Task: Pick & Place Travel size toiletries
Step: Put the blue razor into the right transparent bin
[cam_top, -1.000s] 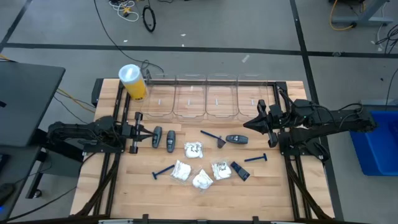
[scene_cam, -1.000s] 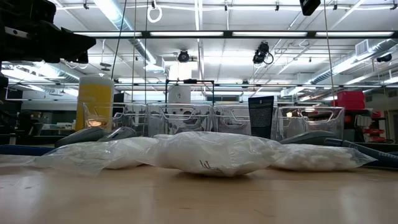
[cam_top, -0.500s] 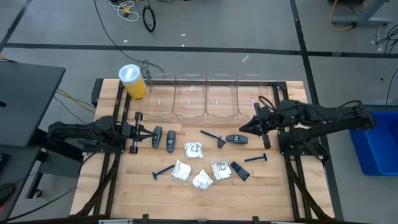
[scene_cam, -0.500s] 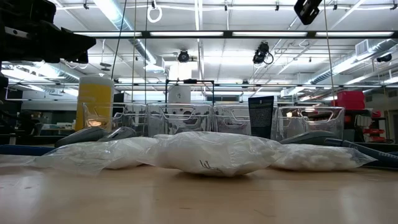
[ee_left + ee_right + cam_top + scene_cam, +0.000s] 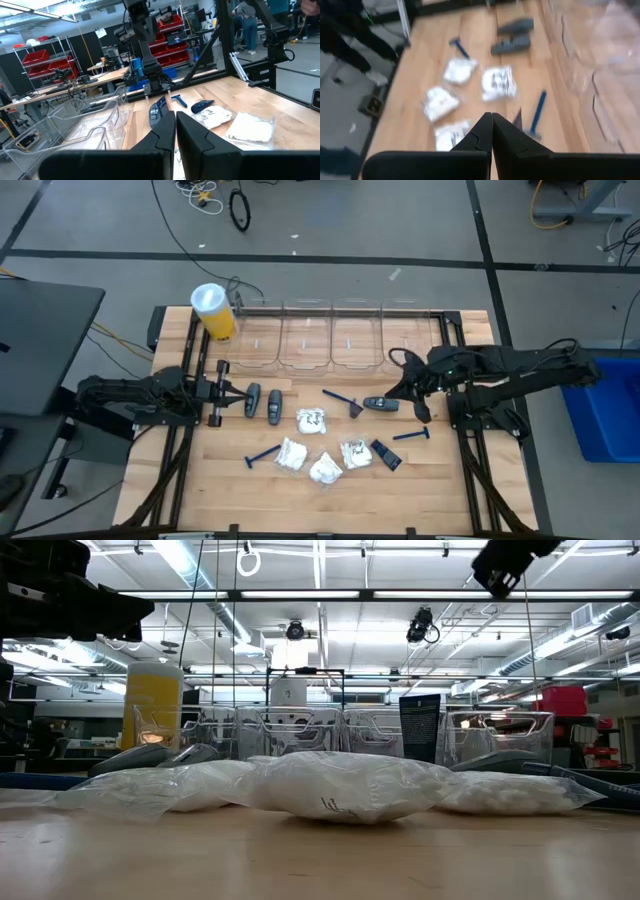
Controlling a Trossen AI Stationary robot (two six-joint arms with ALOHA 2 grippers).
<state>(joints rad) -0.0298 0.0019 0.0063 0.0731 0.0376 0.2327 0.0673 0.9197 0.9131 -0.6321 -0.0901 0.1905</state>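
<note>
Over at the far left of the wooden bench, the left end effector hung high with its fingers pressed together, holding nothing, just beside two dark grey oval pieces. The yellow cylinder stood at the bench's back left corner, next to a row of clear bins along the back edge. Near the middle of the bench lay the white packets, four of them loosely grouped, with one blue razor to their left and another blue razor behind them. Right of that razor sat a third dark grey oval piece, and a dark rectangular piece lay at the right of the packets, with a third razor beyond it. The right end effector hung above the bench, closed and empty, just by the third oval piece.
</note>
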